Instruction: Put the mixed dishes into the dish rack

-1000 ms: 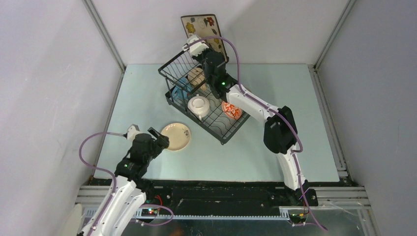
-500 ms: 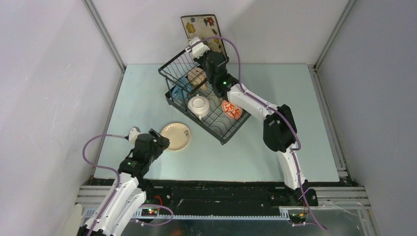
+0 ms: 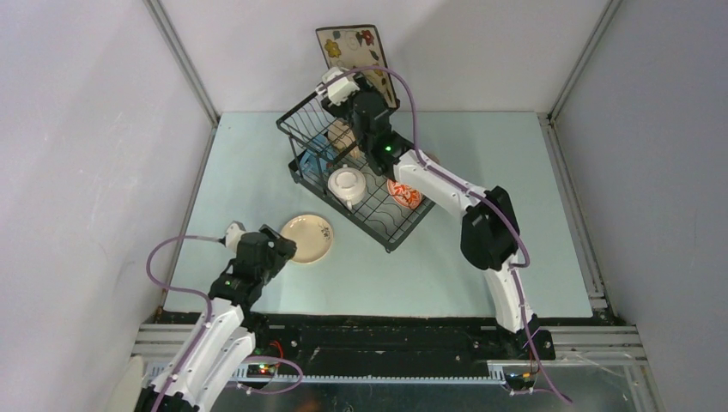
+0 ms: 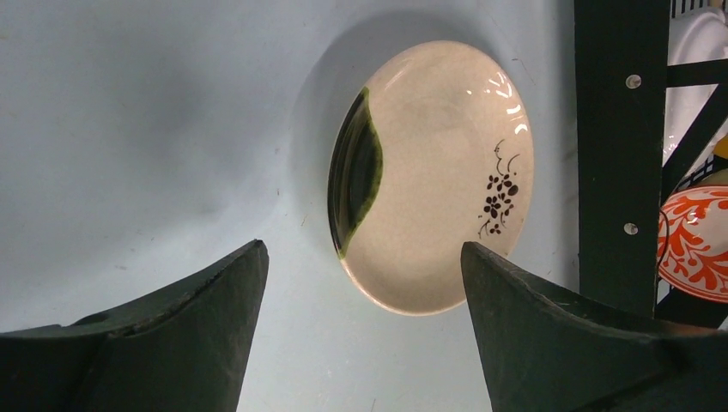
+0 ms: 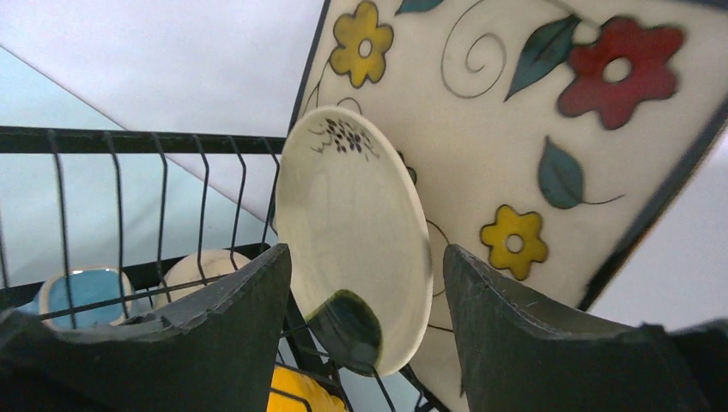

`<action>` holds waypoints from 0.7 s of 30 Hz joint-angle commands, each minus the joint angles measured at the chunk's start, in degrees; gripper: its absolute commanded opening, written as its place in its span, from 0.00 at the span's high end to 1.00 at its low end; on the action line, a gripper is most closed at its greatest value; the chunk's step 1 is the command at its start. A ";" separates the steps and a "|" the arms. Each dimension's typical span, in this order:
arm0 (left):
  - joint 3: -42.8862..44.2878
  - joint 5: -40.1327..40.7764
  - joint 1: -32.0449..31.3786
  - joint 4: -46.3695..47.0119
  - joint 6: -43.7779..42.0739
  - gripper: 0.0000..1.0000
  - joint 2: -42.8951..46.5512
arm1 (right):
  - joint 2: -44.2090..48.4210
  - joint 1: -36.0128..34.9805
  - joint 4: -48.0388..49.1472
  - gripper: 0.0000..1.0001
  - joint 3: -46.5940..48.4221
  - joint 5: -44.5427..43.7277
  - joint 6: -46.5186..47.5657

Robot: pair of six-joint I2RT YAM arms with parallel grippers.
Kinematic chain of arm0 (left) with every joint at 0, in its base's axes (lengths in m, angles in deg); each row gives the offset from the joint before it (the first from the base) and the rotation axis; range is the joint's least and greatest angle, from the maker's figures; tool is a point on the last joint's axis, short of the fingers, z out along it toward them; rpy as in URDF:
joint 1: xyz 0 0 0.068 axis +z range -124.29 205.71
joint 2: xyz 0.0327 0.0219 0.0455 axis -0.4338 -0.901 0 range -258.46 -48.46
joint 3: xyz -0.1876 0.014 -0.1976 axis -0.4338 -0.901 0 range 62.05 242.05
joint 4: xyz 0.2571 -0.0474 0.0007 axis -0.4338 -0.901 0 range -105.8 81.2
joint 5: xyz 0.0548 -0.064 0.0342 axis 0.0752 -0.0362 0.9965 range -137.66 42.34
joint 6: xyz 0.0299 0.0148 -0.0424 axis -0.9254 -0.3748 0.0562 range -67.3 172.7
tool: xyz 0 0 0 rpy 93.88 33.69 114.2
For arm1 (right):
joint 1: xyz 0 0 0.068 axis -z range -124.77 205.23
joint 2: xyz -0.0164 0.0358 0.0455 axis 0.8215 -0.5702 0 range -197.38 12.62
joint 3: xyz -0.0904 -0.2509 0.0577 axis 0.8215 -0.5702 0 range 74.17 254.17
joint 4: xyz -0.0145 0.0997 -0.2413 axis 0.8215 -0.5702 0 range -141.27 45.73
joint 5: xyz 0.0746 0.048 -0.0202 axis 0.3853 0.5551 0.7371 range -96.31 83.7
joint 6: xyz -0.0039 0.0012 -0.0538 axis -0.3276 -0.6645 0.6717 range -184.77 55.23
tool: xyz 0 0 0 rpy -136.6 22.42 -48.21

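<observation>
Right wrist | right gripper (image 5: 367, 251) newly parted | cream round plate (image 5: 352, 206) upright in dish rack (image 5: 154, 142)

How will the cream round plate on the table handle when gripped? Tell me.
The cream round plate looks glazed, with bright highlights, so it is probably slippery. It lies flat on the table, so its rim may be hard to pinch. It is likely rigid and breakable.
</observation>
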 commanded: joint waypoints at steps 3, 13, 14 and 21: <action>-1.80 0.16 0.49 3.61 2.13 0.15 -1.12 | 11.64 -3.97 4.76 0.31 -4.78 -4.27 1.81; -7.07 -1.57 0.67 15.00 6.49 0.32 -5.38 | 30.31 -7.11 1.13 0.31 -24.27 -0.61 -15.01; -7.33 -1.82 0.67 15.80 6.94 0.33 -6.61 | 32.75 -7.11 0.74 0.31 -25.55 -0.12 -18.22; -8.55 -1.76 0.93 22.59 8.03 0.41 -14.15 | 44.41 -7.14 -4.91 0.32 -38.17 2.69 -30.25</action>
